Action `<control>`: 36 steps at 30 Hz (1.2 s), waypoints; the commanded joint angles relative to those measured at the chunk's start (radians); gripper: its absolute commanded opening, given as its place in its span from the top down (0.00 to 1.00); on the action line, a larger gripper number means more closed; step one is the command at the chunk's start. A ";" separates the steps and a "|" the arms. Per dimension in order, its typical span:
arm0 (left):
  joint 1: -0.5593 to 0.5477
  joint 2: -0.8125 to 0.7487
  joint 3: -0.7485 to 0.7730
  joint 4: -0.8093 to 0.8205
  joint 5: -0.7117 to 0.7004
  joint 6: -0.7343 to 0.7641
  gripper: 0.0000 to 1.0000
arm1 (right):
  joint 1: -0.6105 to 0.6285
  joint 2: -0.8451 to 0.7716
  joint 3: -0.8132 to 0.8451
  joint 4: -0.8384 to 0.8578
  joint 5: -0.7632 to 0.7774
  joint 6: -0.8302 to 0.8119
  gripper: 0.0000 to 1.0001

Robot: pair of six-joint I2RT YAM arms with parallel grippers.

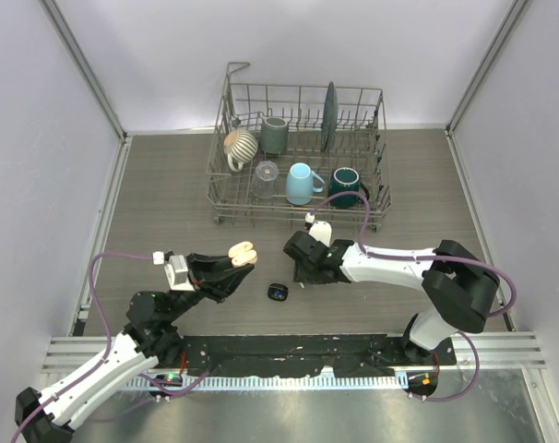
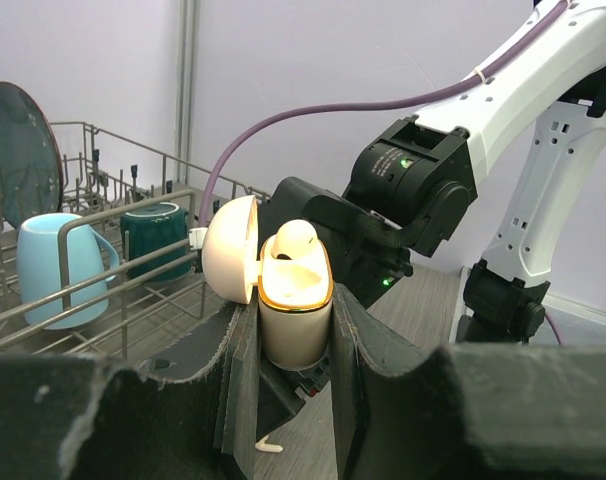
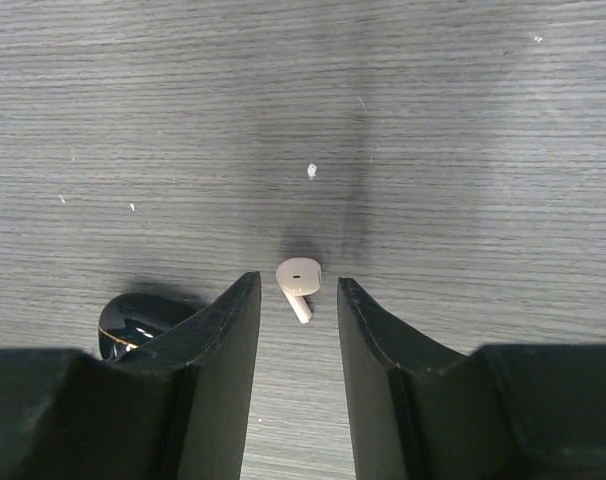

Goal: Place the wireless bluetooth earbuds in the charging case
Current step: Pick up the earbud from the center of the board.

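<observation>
My left gripper (image 1: 238, 262) is shut on an open cream charging case (image 1: 243, 251) and holds it above the table. In the left wrist view the case (image 2: 293, 330) sits upright between the fingers with its lid (image 2: 231, 250) swung open, and one cream earbud (image 2: 295, 238) rests in its top. My right gripper (image 1: 303, 273) is open, pointing down at the table. In the right wrist view a second cream earbud (image 3: 298, 278) lies on the table just beyond the open fingertips (image 3: 245, 300), untouched. A black case (image 1: 278, 293) lies shut on the table. No black earbuds show.
A wire dish rack (image 1: 298, 218) stands behind, holding a light blue mug (image 1: 301, 183), a dark green mug (image 1: 346, 185), a grey mug (image 1: 274, 135), a striped mug (image 1: 240, 145) and a dark plate (image 1: 329, 115). The black case (image 3: 138, 320) lies just left of my right fingers.
</observation>
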 commanded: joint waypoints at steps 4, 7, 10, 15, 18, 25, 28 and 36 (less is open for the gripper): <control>-0.004 -0.005 0.003 0.020 -0.015 -0.003 1.00 | -0.001 0.025 0.034 0.026 -0.002 0.018 0.60; -0.004 -0.008 0.003 0.019 -0.015 -0.004 1.00 | 0.000 0.031 0.034 0.024 -0.002 0.018 0.60; -0.004 -0.011 0.001 0.020 -0.018 -0.006 1.00 | 0.000 0.035 0.034 0.026 0.002 0.016 0.61; -0.004 -0.007 0.001 0.018 -0.018 -0.006 1.00 | -0.003 0.045 0.037 0.024 0.005 0.008 0.63; -0.003 -0.005 0.001 0.022 -0.020 -0.009 1.00 | -0.001 0.053 0.040 0.024 0.004 0.005 0.64; -0.004 0.004 0.001 0.025 -0.017 -0.009 1.00 | 0.000 0.067 0.045 0.024 0.007 -0.001 0.67; -0.004 0.005 0.001 0.026 -0.015 -0.013 1.00 | 0.000 0.073 0.045 0.024 0.005 -0.001 0.67; -0.004 0.007 0.003 0.025 -0.017 -0.015 1.00 | -0.001 0.079 0.050 -0.002 0.025 -0.016 0.62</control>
